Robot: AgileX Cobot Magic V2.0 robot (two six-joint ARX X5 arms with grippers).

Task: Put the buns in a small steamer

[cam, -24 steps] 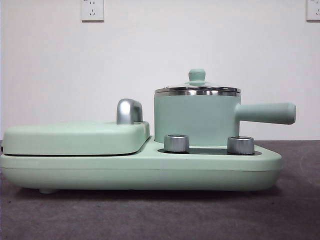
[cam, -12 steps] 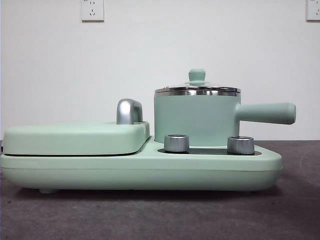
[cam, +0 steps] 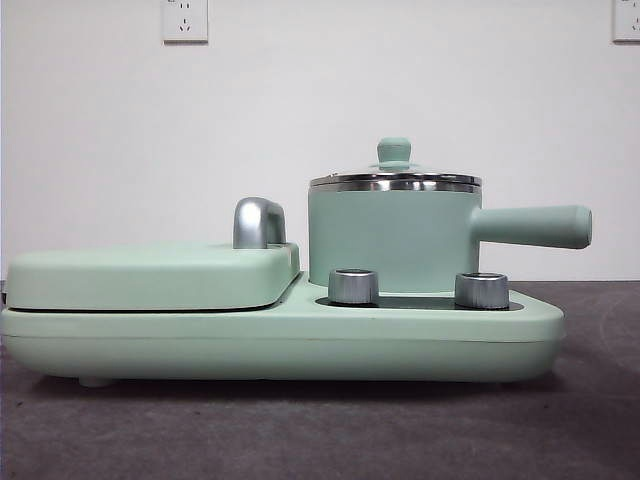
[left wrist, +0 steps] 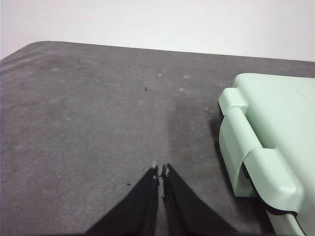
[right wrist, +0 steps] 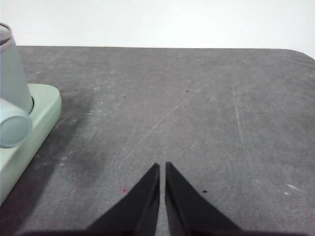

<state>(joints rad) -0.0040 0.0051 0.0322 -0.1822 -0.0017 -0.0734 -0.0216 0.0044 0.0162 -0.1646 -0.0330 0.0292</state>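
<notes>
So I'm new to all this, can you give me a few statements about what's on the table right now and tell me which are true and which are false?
1. The glass lid sits on the small steamer. True.
2. A bun lies on the table in front of the appliance. False: no buns show in any view.
3. The steamer's side handle sticks out away from the flat griddle section. True.
4. The left gripper holds the lid. False: it is shut on nothing, over bare table beside the griddle section.
5. The right gripper is open wide. False: its jaws are together, holding nothing.
</notes>
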